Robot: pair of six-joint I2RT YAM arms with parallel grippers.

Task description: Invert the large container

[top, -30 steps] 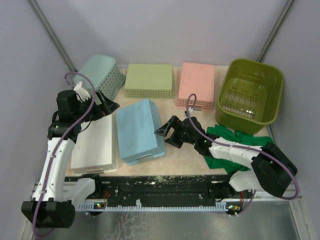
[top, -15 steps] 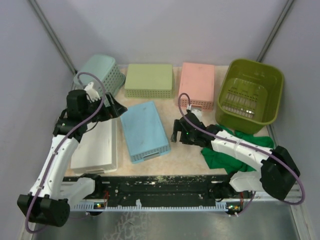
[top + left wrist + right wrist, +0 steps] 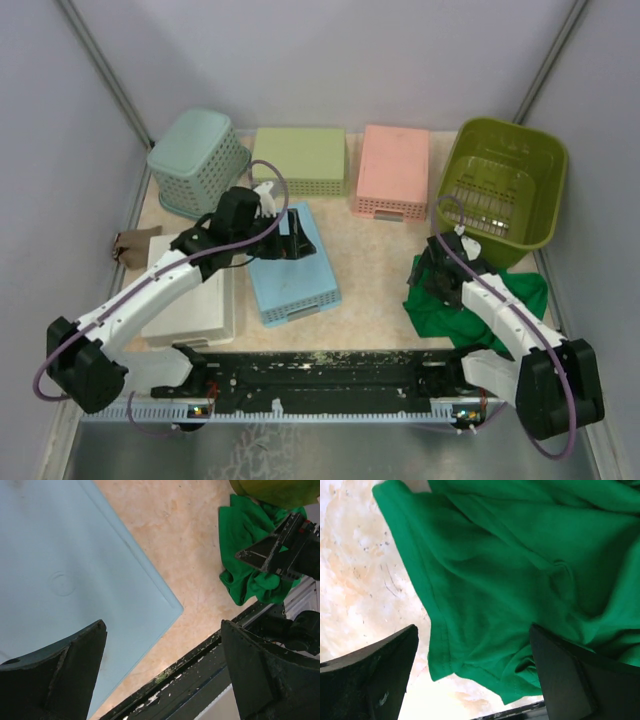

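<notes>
The large container (image 3: pixel 500 190) is a dark olive-green tub at the back right, tilted with its opening toward me and its slotted base showing; a corner shows in the left wrist view (image 3: pixel 280 490). My right gripper (image 3: pixel 432 275) is open over the green cloth (image 3: pixel 480 305), just in front of the tub and apart from it. The cloth fills the right wrist view (image 3: pixel 520 580) between the open jaws (image 3: pixel 472 680). My left gripper (image 3: pixel 290 238) is open and empty above the upturned blue basket (image 3: pixel 292 265), which also shows in the left wrist view (image 3: pixel 60 580).
A mint basket (image 3: pixel 195 160), a pale green basket (image 3: pixel 298 158) and a pink basket (image 3: pixel 393 168) stand upside down along the back. A white basket (image 3: pixel 195 295) lies at the left, a brown scrap (image 3: pixel 130 245) beside it. The black rail (image 3: pixel 320 375) runs along the front edge.
The blue basket dropped flat upside down. My left gripper swung right over it. My right gripper drew back right, over the green cloth.
</notes>
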